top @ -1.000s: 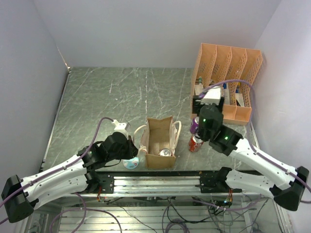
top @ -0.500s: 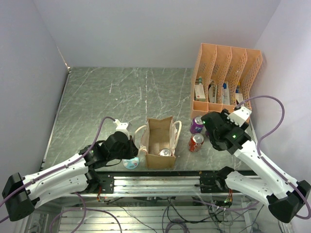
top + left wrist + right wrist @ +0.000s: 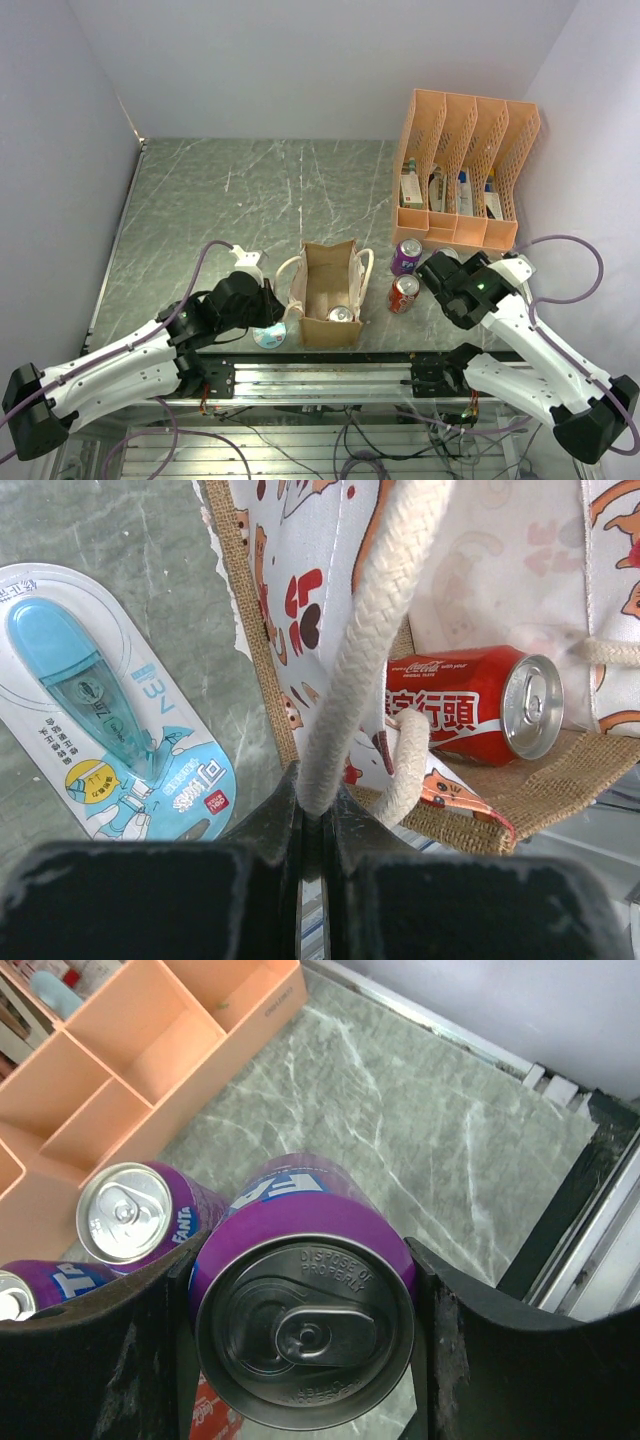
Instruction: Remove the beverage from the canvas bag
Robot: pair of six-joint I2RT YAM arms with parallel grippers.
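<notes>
Pinching the rope handle [image 3: 370, 660] of the canvas bag [image 3: 330, 334], we are holding our left gripper [image 3: 312, 820] closed tight on it at the table's [image 3: 220, 200] near edge. The bag is standing open there, a red cola can [image 3: 470, 705] standing upright inside. Rightward, we are squeezing a purple can [image 3: 300, 1220] in our right gripper [image 3: 305, 1340], near a second purple can [image 3: 130, 1215], with the orange file organizer [image 3: 465, 130] sitting farther back.
</notes>
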